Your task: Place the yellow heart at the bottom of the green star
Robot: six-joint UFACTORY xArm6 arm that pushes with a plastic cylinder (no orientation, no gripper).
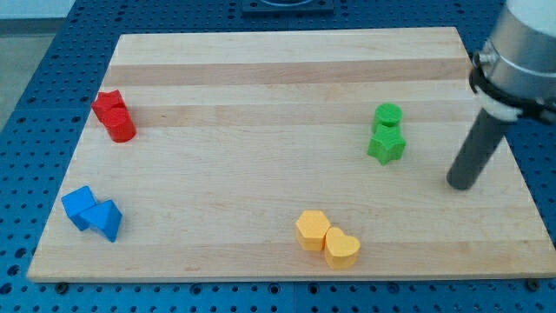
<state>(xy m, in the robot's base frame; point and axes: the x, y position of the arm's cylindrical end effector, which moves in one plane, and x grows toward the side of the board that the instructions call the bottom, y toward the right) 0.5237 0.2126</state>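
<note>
The yellow heart [342,249] lies near the view's bottom edge of the board, touching a yellow hexagon [312,230] on its upper left. The green star [386,144] sits at the view's right, with a green cylinder [388,115] touching it just above. My tip [460,184] rests on the board to the right of the green star and a little lower, well apart from it. The yellow heart is far to the lower left of my tip.
A red star [108,104] and red cylinder [121,126] sit together at the view's left. Two blue blocks [93,213] sit at the lower left. The wooden board [261,78] lies on a blue perforated table.
</note>
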